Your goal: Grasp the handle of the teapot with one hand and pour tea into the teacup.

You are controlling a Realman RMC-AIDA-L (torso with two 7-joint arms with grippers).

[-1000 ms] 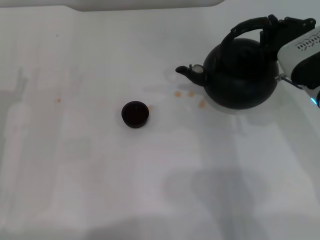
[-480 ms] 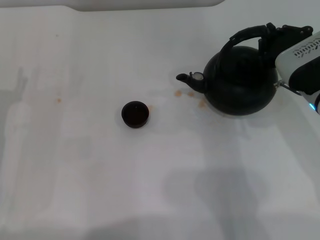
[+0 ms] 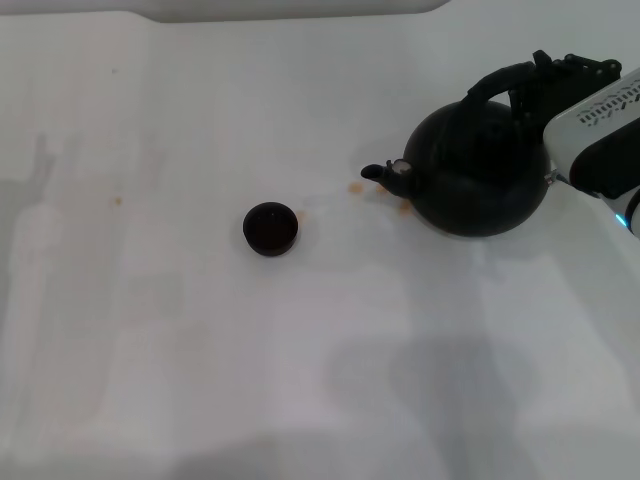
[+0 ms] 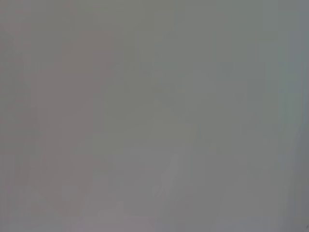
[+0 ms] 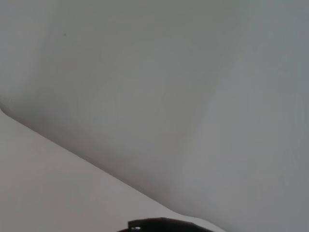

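The round black teapot [image 3: 478,180] is at the right of the white table in the head view, its short capped spout [image 3: 385,173] pointing left toward the teacup. My right gripper [image 3: 537,85] is shut on the right end of the arched handle [image 3: 492,84] from the right. The small black teacup [image 3: 270,228] stands upright near the table's middle, well left of the spout. Orange-brown tea drops [image 3: 354,187] lie on the table under the spout. A dark sliver of the teapot [image 5: 164,225] shows in the right wrist view. My left gripper is out of view.
The white table [image 3: 200,350] spreads out left of and in front of the cup. A faint tea speck [image 3: 117,201] lies at the far left. A white raised edge [image 3: 280,8] runs along the back. The left wrist view shows only a plain grey surface.
The teapot, held by my right gripper, has moved down in the head view and a little left, its spout dropping over the tea drops. The teacup has not moved.
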